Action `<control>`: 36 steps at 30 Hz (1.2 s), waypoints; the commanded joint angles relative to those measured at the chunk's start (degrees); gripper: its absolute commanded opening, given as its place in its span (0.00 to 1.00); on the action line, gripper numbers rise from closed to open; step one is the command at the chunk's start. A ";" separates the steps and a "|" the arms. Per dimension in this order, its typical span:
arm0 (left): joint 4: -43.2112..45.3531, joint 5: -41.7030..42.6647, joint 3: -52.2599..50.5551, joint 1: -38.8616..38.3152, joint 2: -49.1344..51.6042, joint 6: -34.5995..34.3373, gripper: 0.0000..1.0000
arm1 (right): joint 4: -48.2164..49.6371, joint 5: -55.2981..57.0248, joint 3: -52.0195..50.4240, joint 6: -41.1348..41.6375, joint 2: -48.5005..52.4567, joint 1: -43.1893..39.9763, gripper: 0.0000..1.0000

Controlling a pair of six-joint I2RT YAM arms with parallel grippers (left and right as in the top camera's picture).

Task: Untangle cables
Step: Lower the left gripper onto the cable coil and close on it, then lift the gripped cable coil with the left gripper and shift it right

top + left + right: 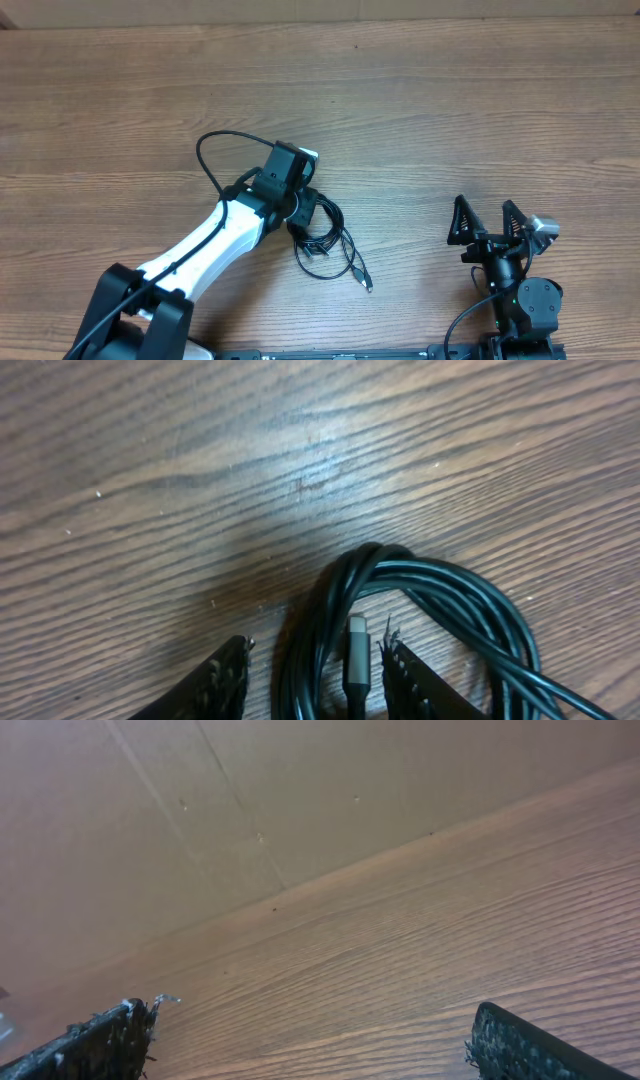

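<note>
Overhead: the cables (325, 238) lie as a small coiled black bundle on the wood surface (450, 100), a bit below centre. L hand (300, 212) sits over the bundle's 10 o'clock edge, pointing down. Its tips are hidden under the wrist in this view. One loose plug end (366, 284) trails out of the coil toward 5 o'clock.

L wrist cam: L hand (315, 682) is partly open, its fingers (228, 682) either side of the coil's looped end (440, 585). Several strands and a silver-tipped plug (357, 638) lie in the gap. The finger at 3 o'clock is just beside that plug; can't tell if it touches. The finger at 9 o'clock stands apart from the strands, so no squeeze, nothing held.

R hand (488, 225) is at 3 o'clock from the bundle, well apart, spread wide & empty. R wrist cam shows its fingertips (100, 1045) at the bottom corners w/ bare surface btwn them and a beige wall (250, 790) toward 12 o'clock.
</note>
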 commanded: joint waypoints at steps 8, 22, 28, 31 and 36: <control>-0.02 -0.42 0.63 -0.11 7.43 -0.57 0.04 | 0.35 -0.11 -0.61 0.44 0.07 0.28 1.00; -1.36 -0.42 2.54 -0.11 1.75 -0.79 0.04 | 0.35 -0.11 -0.61 0.44 0.07 0.28 1.00; -2.64 -0.37 2.54 -0.11 -0.26 -0.76 0.04 | 0.35 -0.11 -0.61 0.44 0.07 0.28 1.00; -3.10 0.55 2.51 -0.11 -0.24 -0.74 0.04 | 0.35 -0.11 -0.61 0.44 0.07 0.28 1.00; -3.21 6.12 2.51 -0.11 -0.24 1.53 0.04 | 0.35 -0.09 -0.61 0.44 0.07 0.28 1.00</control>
